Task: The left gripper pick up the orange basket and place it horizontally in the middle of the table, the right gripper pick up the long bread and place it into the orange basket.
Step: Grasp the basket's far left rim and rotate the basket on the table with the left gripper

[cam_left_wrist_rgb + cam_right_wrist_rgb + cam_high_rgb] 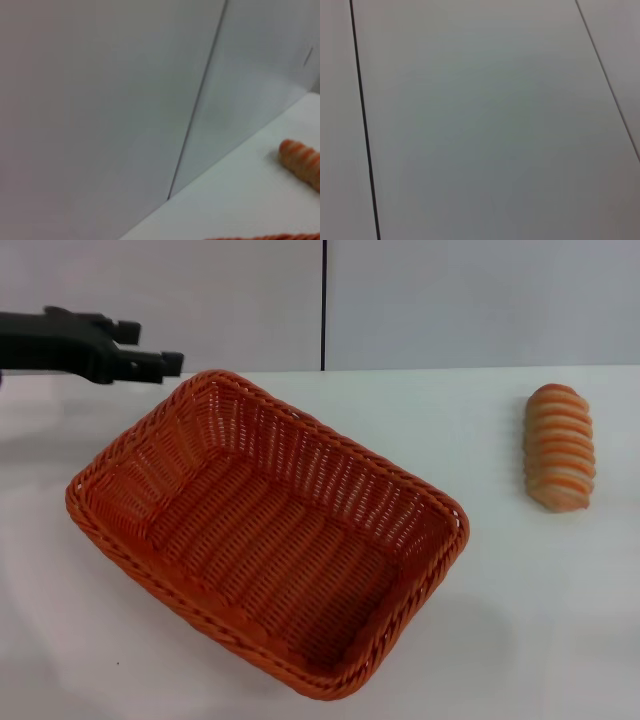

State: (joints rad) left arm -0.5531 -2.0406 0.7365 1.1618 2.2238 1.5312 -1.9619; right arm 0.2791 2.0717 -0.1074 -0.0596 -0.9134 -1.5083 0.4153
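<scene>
The orange basket (pixel 268 530) rests on the white table (pixel 520 620), lying slantwise with one corner toward the far left and the opposite one toward the near right. It holds nothing. My left gripper (pixel 152 348) hovers just beyond the basket's far-left corner, above the rim and apart from it, open with nothing between its fingers. The long bread (pixel 560 447) lies at the far right of the table, well away from the basket. In the left wrist view the long bread (pixel 302 162) shows on the table, with a strip of the orange basket's rim (pixel 265 237) at the frame's edge. The right gripper is out of view.
A pale wall with a dark vertical seam (pixel 323 305) stands behind the table's far edge. The right wrist view shows only this panelled wall (pixel 495 125). Bare tabletop lies between the basket and the bread.
</scene>
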